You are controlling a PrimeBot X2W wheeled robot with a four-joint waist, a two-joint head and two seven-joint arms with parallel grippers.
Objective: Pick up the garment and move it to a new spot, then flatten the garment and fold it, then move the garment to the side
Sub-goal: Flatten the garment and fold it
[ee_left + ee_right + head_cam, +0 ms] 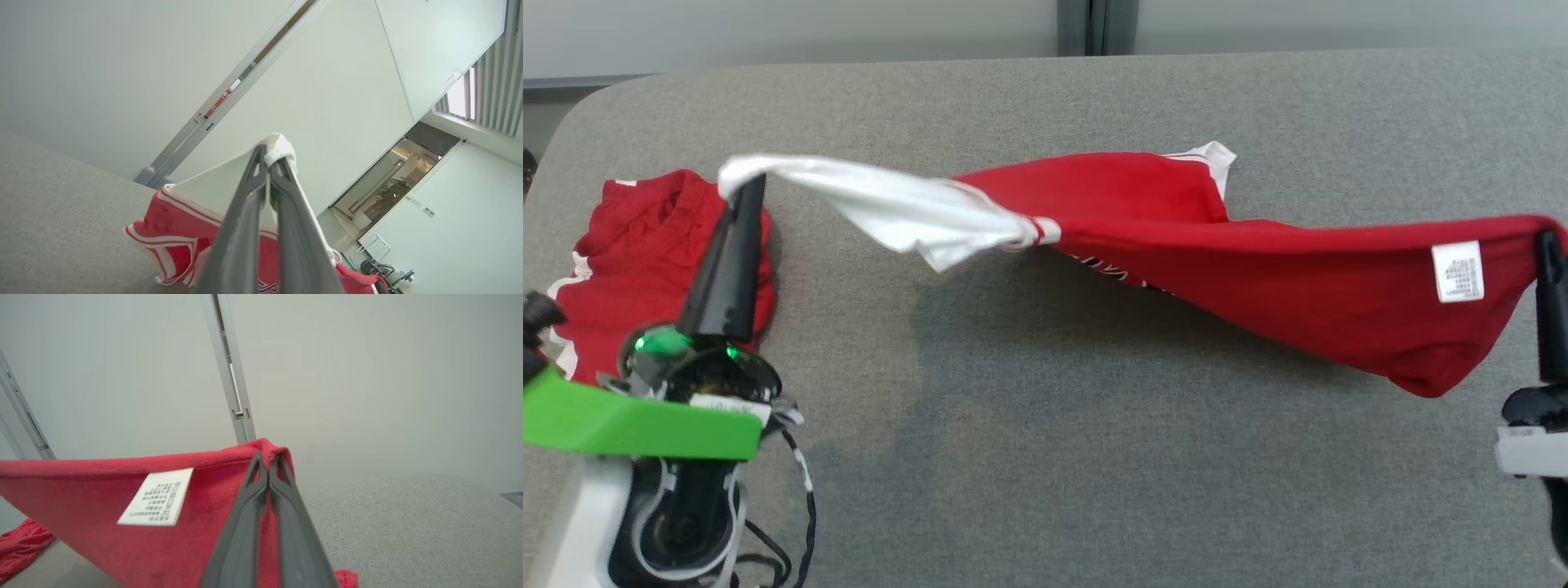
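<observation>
Garment: lifted, twisted above counter.
Left fingers: clamped on white panel.
Right fingers: clamped on red hem.
Outstanding: seemingly placing, flattening, folding, moving aside.

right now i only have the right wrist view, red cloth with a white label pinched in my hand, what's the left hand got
observer: The left hand is shut on the end of a white panel of the same garment, held above the table.
operator: is it hanging flat between the two
observer: No. The sleeve is wrung into a tight twist where white meets red, so the garment hangs roped, not spread.
operator: anything sticking out
observer: A white corner with red stripes pokes out on the far side, just past the twist.
</observation>
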